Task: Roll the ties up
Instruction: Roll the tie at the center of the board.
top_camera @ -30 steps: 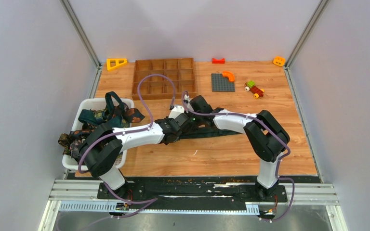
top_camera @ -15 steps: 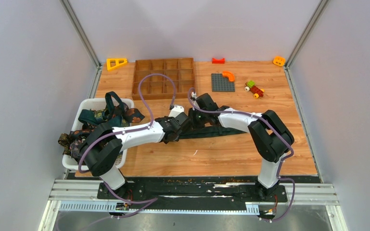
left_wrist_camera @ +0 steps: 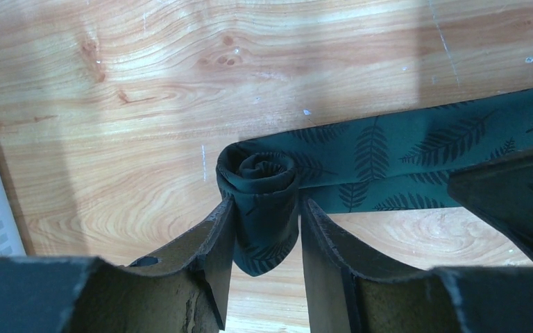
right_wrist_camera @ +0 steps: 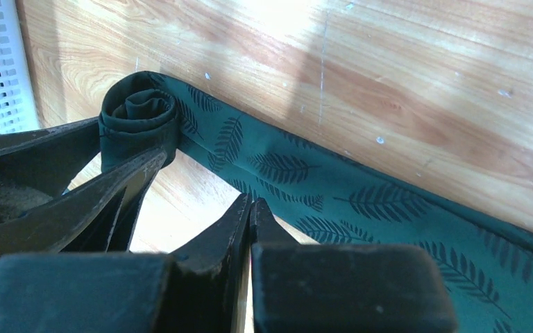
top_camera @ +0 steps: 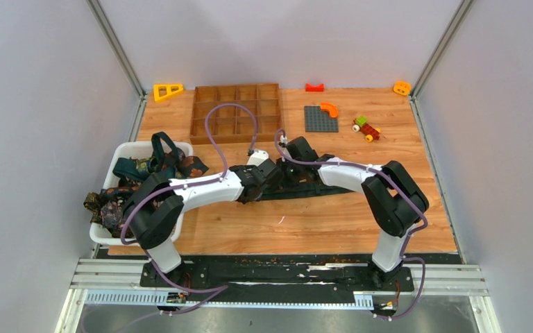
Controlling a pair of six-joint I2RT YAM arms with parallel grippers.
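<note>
Up close, bottom centre of the left wrist view: grips the roll (left_wrist_camera: 258, 191) with the left gripper (left_wrist_camera: 264, 208), one finger pressed to each side, spread only as wide as the coil. Shows the spiral end toward the middle of the frame, over the wooden table (left_wrist_camera: 111, 104). Runs on to the right edge as the flat, unrolled length of the dark green leaf-print tie (left_wrist_camera: 402, 149).

Bottom centre of the right wrist view: holds the right gripper (right_wrist_camera: 251, 208) pinched fully together, tips at the near edge of the flat tie; cannot tell of any cloth caught between them. Places the roll at the upper left of that frame, against the left gripper's fingers.

From above, mid-frame: brings both grippers together over the tie's left end, flat length stretching right. Further left, holds more ties (top_camera: 149, 165), teal and brown patterned, heaped in a white basket (top_camera: 139, 145). Beyond, along the top of the tabletop: lines up a yellow triangle (top_camera: 167, 91), a wooden divided tray (top_camera: 236, 87), a red brick (top_camera: 314, 87), a grey baseplate (top_camera: 319, 119), a small toy car (top_camera: 366, 127) built of bricks and an orange block (top_camera: 402, 87) at the upper right.
</note>
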